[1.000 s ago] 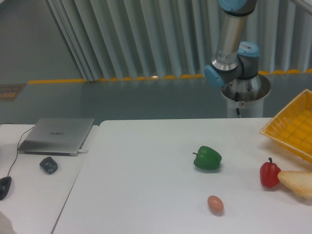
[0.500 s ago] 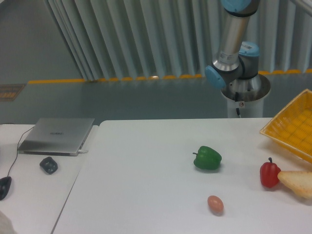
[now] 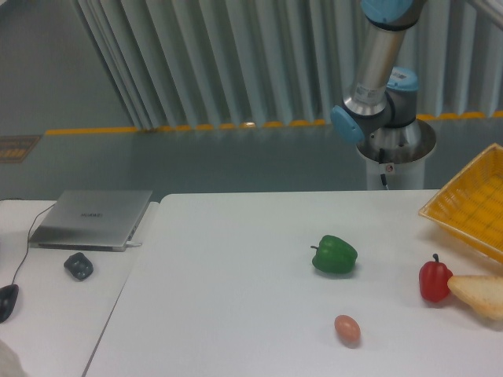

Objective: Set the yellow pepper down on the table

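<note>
Yellow pepper: none showed anywhere in the camera view. No yellow fruit lay on the tabletop (image 3: 236, 267), and none could be made out in the yellow basket (image 3: 471, 208) at the right edge, though only part of the basket was in frame. The arm (image 3: 376, 71) rose from its pedestal behind the far edge and ran out of the top of the picture, so the hand itself was out of sight; I could not tell whether it was open, closed, or carrying anything.

Which way the pepper lay from the hand, and how its long axis ran, could therefore not be read. My guess: if the pepper was held, it hung above the frame and the move would be a descent to bare white surface.

Below the arm's visible joints sat a green pepper (image 3: 335, 254), nearer me an egg (image 3: 347, 329), off right a red pepper (image 3: 435, 280) touching a piece of bread (image 3: 479, 294). Open tabletop spread left of these.
</note>
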